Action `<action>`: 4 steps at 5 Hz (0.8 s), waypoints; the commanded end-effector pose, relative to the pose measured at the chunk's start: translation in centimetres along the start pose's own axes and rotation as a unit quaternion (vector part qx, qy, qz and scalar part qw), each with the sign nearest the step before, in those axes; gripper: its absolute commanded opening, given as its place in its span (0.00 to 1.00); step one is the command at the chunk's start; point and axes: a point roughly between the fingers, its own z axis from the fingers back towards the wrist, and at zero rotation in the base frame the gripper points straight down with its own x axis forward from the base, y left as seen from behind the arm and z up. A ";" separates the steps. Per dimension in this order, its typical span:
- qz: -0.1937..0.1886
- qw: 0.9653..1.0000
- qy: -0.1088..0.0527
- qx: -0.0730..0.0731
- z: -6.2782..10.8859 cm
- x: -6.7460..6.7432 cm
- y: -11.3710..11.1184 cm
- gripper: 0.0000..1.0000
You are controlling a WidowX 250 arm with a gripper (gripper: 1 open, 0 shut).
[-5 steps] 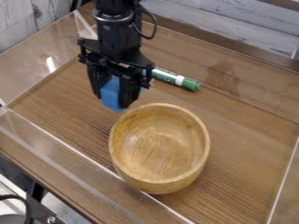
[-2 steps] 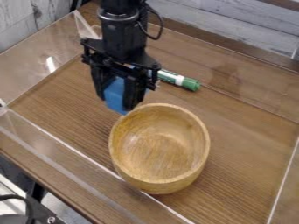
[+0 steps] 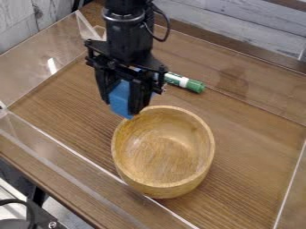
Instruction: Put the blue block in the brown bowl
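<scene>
My gripper (image 3: 123,106) hangs from the black arm over the wooden table, shut on the blue block (image 3: 120,97), which shows bright blue between the two black fingers. It hovers just above the back left rim of the brown bowl (image 3: 164,150), a large round wooden bowl with a thick rim and nothing inside. The block's lower end sits close to the rim, slightly outside the bowl's hollow.
A white-and-green marker pen (image 3: 183,82) lies on the table behind the bowl, to the right of the arm. Clear plastic walls (image 3: 48,143) fence the table on the left, front and right. A white wooden plank wall stands at the back.
The gripper with the blue block has drifted a little to the right and forward, toward the bowl's rim. The bowl and the pen have stayed put.
</scene>
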 end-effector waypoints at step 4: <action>-0.005 1.000 -0.020 -0.006 1.1 -0.2 -1.1 0.00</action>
